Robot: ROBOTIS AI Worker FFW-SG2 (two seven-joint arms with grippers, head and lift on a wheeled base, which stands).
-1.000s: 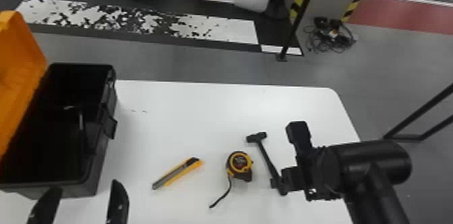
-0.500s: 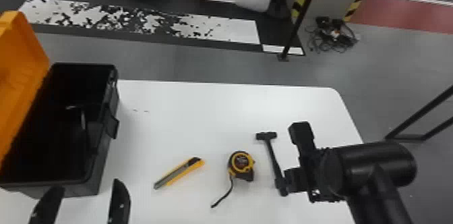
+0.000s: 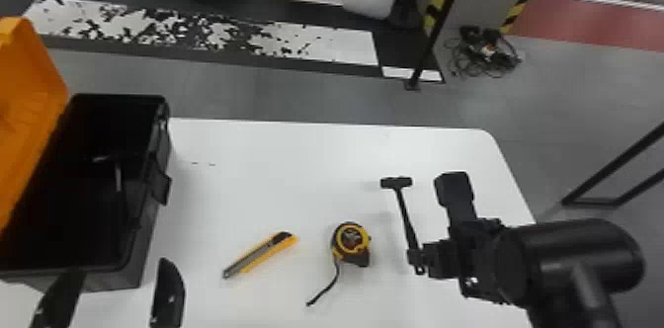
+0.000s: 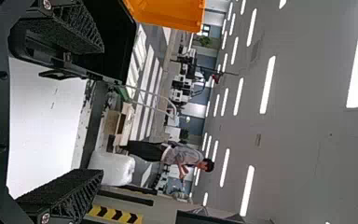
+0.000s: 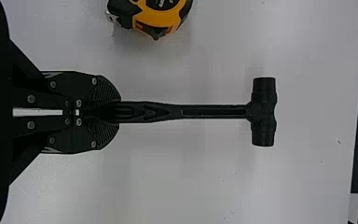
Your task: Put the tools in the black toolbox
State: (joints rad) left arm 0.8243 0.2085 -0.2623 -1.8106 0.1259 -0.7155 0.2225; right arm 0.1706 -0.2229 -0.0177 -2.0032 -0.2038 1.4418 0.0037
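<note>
The bench (image 3: 296, 154) carries the open toolbox (image 3: 113, 280) at its left. The left hand (image 3: 118, 267) is spread and empty near it. The right hand (image 5: 116, 112) is clamped on the handle end of the hammer (image 5: 214, 112). Caution: the end grip may let the heavy head pivot during transfer, striking the toolbox wall, the nearby tape (image 3: 352, 240) or the knife (image 3: 262, 253).

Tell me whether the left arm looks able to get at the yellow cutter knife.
Probably yes. The left gripper is open and empty, and the cutter knife lies to its right on the table, with nothing between them. The tape measure lies farther right, off that path.
</note>
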